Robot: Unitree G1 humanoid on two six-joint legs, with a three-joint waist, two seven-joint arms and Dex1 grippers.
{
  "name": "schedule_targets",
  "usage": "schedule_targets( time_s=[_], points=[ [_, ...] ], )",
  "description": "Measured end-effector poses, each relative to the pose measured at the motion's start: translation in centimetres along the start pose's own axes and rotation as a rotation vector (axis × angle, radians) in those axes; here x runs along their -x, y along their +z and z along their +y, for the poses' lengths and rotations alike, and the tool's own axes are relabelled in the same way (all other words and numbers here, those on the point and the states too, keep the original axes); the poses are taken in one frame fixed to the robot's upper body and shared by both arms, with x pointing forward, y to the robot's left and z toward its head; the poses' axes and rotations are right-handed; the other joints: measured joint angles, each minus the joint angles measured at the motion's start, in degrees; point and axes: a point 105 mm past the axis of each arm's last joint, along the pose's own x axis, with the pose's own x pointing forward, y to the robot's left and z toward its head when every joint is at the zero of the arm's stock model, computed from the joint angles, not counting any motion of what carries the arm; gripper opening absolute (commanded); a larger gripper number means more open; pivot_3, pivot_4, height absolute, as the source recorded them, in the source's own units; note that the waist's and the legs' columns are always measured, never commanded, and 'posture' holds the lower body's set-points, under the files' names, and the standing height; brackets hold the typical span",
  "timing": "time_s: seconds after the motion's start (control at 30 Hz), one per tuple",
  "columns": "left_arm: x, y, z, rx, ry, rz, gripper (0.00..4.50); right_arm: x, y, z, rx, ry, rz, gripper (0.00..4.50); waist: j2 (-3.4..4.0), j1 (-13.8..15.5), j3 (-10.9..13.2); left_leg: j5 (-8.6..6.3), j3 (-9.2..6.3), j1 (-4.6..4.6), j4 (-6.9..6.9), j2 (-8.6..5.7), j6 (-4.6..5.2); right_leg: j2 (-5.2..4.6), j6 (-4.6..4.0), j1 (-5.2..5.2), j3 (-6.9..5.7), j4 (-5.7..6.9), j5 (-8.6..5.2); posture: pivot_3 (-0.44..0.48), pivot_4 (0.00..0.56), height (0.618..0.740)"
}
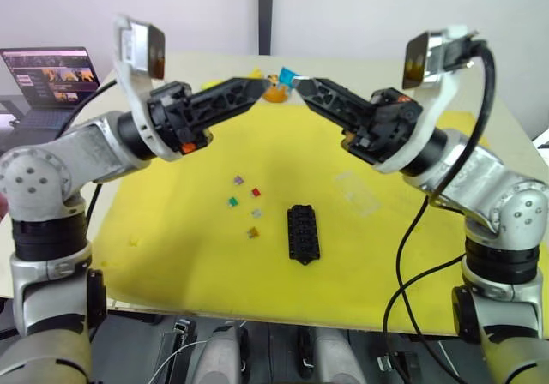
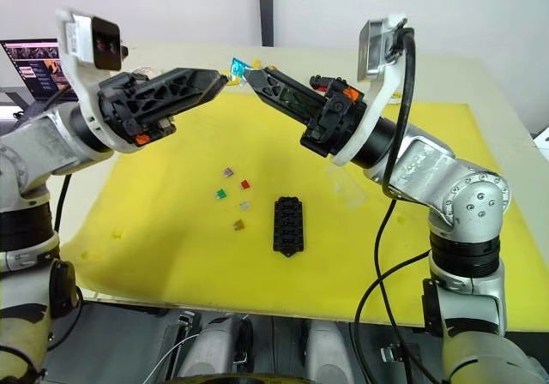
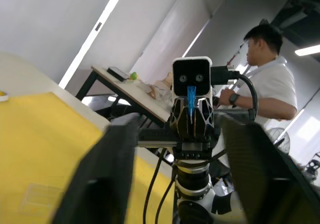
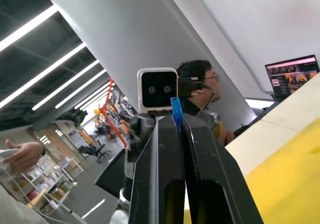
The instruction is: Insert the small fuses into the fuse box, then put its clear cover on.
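A laptop [image 1: 50,80] stands open past the yellow mat's [image 1: 171,230] left far corner. The left gripper [image 1: 257,87] hangs high over the mat's far part, its fingers [image 3: 102,179] spread apart with nothing between them. Tip to tip with it, just to its right, the right gripper [image 1: 296,84] has its fingers [image 4: 160,179] pressed together on a blue fuse [image 4: 176,113], which sticks out from their tips.

On the mat, left of the fuse box [image 1: 303,233], five small fuses lie loose and near one another: a grey-violet one [image 1: 238,180] farthest back, a green one [image 1: 232,201], a red one [image 1: 256,193], a pale grey one [image 1: 256,213] and an amber one [image 1: 253,232] nearest the box. The fuse box lies flat near the mat's middle, long side running front to back; its slots look empty, though they are too small to be sure. Right of the box and farther back, apart from it, the clear cover [image 1: 358,192] lies flat on the mat.

A person [image 3: 267,84] in a white shirt stands beyond the table.
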Motion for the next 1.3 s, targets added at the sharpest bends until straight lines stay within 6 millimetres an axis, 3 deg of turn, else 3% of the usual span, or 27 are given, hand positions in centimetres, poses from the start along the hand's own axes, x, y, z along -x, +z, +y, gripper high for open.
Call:
schedule_targets(
  time_s=[0.03, 0.27, 0.37, 0.5, 0.6, 0.97, 1.3],
  points=[
    [0.2, 0.0, -0.1, -0.008, 0.007, 0.011, 4.42, 0.1, 0.0, 0.0, 0.012, -0.003, 0.01, 0.0, 0.0, -0.04, 0.0, 0.0, 0.0, 0.0, 0.0, 0.0, 0.0, 0.0, 0.0, 0.0, 0.0, 0.0, 0.0, 0.0, 0.15, 0.737],
    [2.5, -1.1, 0.1, -0.086, 0.08, 0.156, 4.42, 2.1, -1.2, -1.2, 0.214, -0.091, 0.23, 0.0, 0.0, 0.01, 0.0, -0.01, 0.06, 0.0, -0.01, -0.1, 0.01, 0.05, -0.01, -0.02, -0.01, -0.04, -0.01, 0.0, 0.15, 0.737],
    [4.5, -3.3, 0.5, -0.15, 0.126, 0.316, 4.42, 3.8, -2.8, -1.6, 0.315, -0.1, 0.391, 0.0, 0.01, 0.02, 0.0, -0.02, 0.11, -0.01, -0.05, -0.09, 0.04, 0.05, -0.03, -0.06, 0.0, -0.08, -0.02, 0.0, 0.15, 0.737],
    [7.1, -8.5, 0.9, -0.22, 0.116, 0.596, 4.42, 5.4, -4.5, -1.2, 0.467, -0.015, 0.499, 0.0, 0.0, 0.06, -0.01, -0.03, 0.16, -0.03, -0.08, -0.06, 0.03, 0.11, -0.21, -0.09, 0.0, -0.17, -0.13, 0.0, 0.15, 0.737],
    [8.6, -10.6, 0.9, -0.259, 0.07, 0.721, 4.42, 6.9, -7.3, -1.6, 0.536, 0.057, 0.562, 0.0, 0.05, 0.25, 0.02, -0.03, 0.14, -0.07, -0.07, -0.02, 0.01, 0.1, -0.24, -0.09, 0.0, -0.23, -0.15, 0.0, 0.15, 0.737],
    [10.0, -13.6, 0.4, -0.334, -0.001, 0.824, 4.42, 9.3, -11.3, -2.4, 0.64, 0.181, 0.549, 0.0, 0.05, 0.07, 0.02, -0.04, 0.16, -0.01, -0.04, 0.03, 0.03, 0.11, -0.19, -0.06, 0.05, -0.24, -0.13, 0.0, 0.15, 0.737],
    [8.0, -14.0, 0.8, -0.387, -0.026, 0.681, 4.42, 10.3, -12.7, -5.0, 0.597, 0.173, 0.603, 0.0, 0.04, 0.11, 0.02, -0.03, 0.14, 0.04, -0.01, -0.02, 0.03, 0.12, -0.02, 0.0, 0.05, -0.15, -0.03, 0.0, 0.15, 0.737]
  ],
)
